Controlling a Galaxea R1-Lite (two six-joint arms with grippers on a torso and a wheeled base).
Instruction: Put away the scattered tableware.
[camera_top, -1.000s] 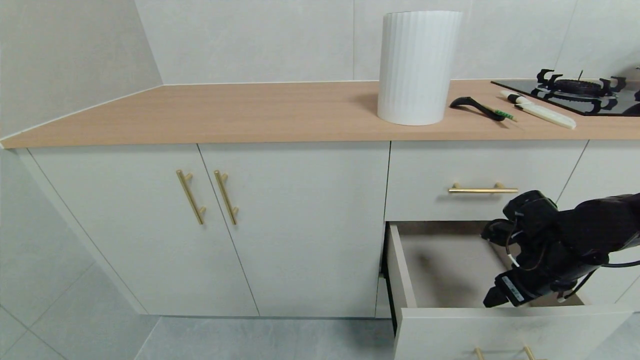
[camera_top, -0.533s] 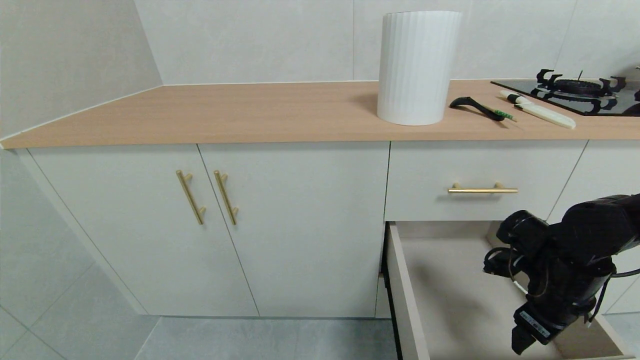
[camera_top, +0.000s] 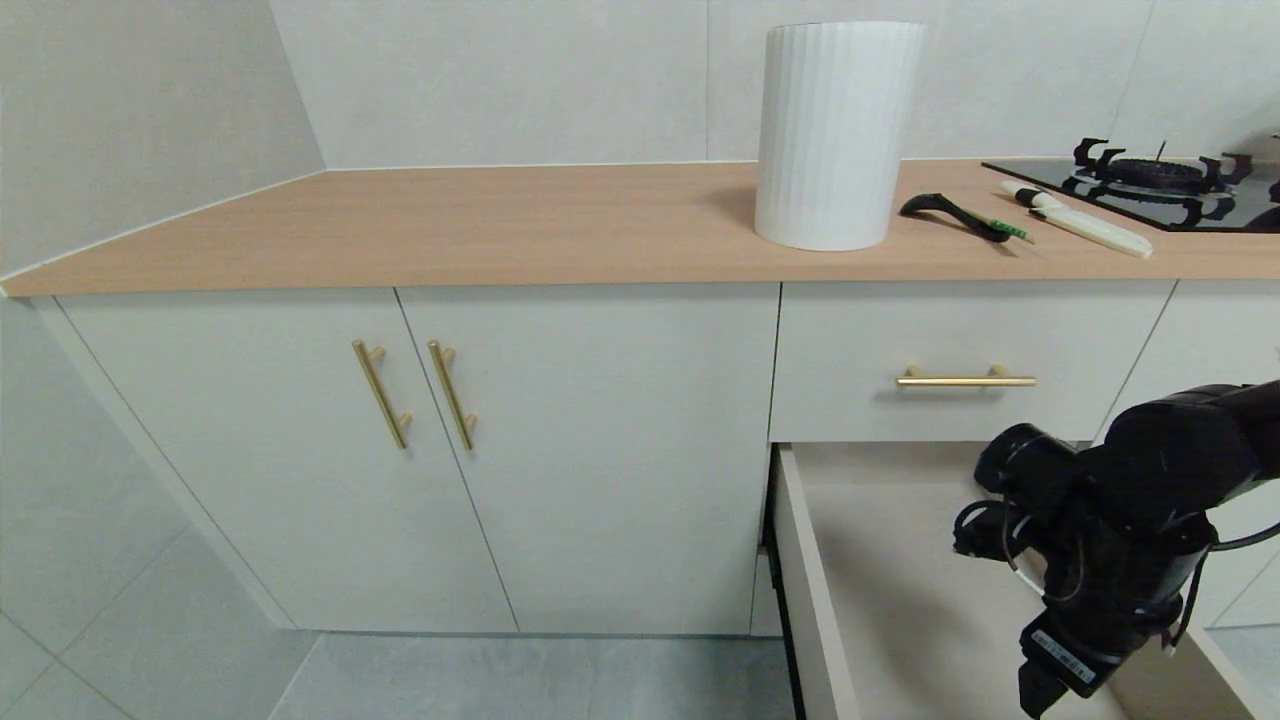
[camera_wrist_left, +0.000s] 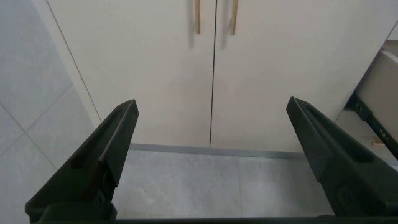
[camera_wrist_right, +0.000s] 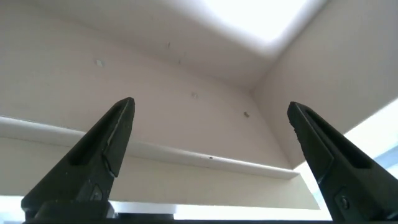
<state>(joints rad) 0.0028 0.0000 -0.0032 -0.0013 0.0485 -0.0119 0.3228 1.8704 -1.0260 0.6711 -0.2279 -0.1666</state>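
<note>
Hovering over open drawer (camera_top: 805, 580): right hand (camera_wrist_right: 210, 106) apart, empty | left hand (camera_wrist_left: 211, 104) apart, empty

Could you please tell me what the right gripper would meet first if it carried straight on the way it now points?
The right gripper would likely meet the bare inside of the open drawer, floor or wall; depth is unclear.

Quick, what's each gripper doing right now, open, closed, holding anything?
Left gripper: open, holding nothing.
Right gripper: open, holding nothing, at the open drawer.
</note>
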